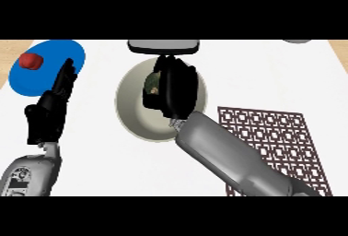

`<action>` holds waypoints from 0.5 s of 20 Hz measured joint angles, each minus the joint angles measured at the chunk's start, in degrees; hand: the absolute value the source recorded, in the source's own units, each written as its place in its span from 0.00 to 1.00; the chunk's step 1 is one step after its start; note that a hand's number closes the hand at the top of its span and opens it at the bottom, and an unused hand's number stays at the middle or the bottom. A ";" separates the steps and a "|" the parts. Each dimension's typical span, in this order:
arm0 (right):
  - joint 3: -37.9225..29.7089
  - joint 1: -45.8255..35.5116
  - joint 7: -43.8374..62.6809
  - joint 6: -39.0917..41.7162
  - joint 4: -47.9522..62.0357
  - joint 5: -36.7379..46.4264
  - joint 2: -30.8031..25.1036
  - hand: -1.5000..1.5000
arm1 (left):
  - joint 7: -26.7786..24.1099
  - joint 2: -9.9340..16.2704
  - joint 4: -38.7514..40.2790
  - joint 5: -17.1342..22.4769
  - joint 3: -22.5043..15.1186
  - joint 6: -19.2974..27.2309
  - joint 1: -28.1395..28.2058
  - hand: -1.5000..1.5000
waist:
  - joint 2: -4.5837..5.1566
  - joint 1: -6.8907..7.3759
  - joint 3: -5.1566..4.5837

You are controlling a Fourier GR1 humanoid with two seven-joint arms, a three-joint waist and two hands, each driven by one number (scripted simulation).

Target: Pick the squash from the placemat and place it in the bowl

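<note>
My right hand (pixel 175 87) reaches over the cream bowl (pixel 136 115) at the counter's middle, fingers curled round a dark green squash (pixel 152 84), of which only a small part shows inside the bowl's far half. The brown patterned placemat (pixel 272 133) lies at the right with nothing on it, partly under my right forearm. My left hand (pixel 51 108) rests open at the left, fingers up, beside the bowl and in front of a blue plate.
A blue plate (pixel 51 69) at the far left carries a small red object (pixel 31 60). A grey-and-black appliance edge (pixel 165 45) sits just behind the bowl. A grey item (pixel 296 41) peeks in at the top right.
</note>
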 measured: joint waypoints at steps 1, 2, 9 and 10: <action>-0.61 -0.76 -0.64 -0.63 2.38 -0.70 0.03 1.00 | -0.56 0.34 0.40 0.28 0.44 -0.40 0.07 0.50 | 0.04 0.02 0.00; -1.21 -1.24 -1.32 -1.53 4.94 -1.57 0.03 1.00 | -0.60 -0.02 -0.40 0.19 0.08 -0.33 0.82 0.50 | 0.08 0.29 0.01; -7.03 -0.61 -13.06 -7.67 13.62 -16.50 0.17 0.00 | -1.36 -0.87 0.91 -0.58 -0.38 0.03 -0.30 0.50 | 0.73 1.22 0.07; -7.83 -0.70 -15.32 -8.09 14.25 -19.07 0.18 0.00 | -1.65 -1.34 1.43 -0.99 -0.68 0.46 -0.79 0.50 | 0.81 1.30 0.08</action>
